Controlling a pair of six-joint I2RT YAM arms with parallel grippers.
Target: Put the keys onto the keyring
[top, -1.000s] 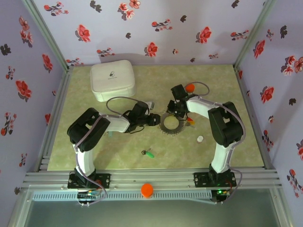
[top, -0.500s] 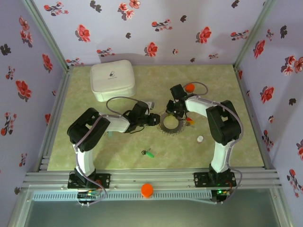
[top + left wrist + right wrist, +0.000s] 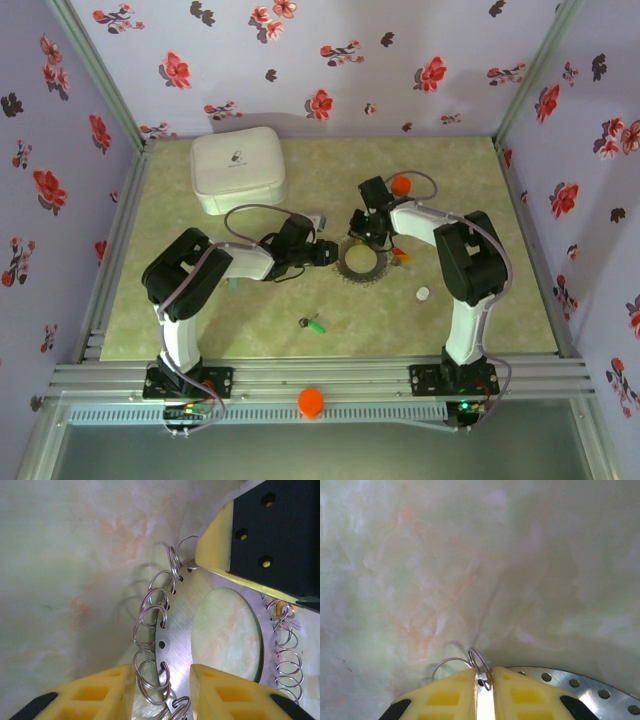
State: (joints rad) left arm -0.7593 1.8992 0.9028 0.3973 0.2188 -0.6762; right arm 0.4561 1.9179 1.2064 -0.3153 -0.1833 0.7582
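The keyring (image 3: 362, 263), a flat metal ring with small wire loops along its rim, lies mid-table. My left gripper (image 3: 328, 253) is at its left side: in the left wrist view the keyring's band (image 3: 177, 630) sits between the yellow fingers (image 3: 110, 685), with my left gripper (image 3: 162, 680) part open around it. My right gripper (image 3: 366, 237) is at the ring's far edge. In the right wrist view my right gripper (image 3: 483, 674) is slightly open around an upright wire loop (image 3: 481, 664) of the keyring (image 3: 580, 687). A green key (image 3: 314, 324) lies nearer the front. Red and yellow keys (image 3: 401, 256) lie by the ring's right side.
A white square case (image 3: 238, 172) sits at the back left. An orange-capped bottle (image 3: 400, 184) stands behind the right arm. A small white cap (image 3: 423, 294) lies to the right of the ring. Floral walls enclose the mat (image 3: 250, 310) on three sides.
My right gripper has shifted slightly left along the ring's far edge and its jaws have narrowed. The left arm and the loose keys have not moved.
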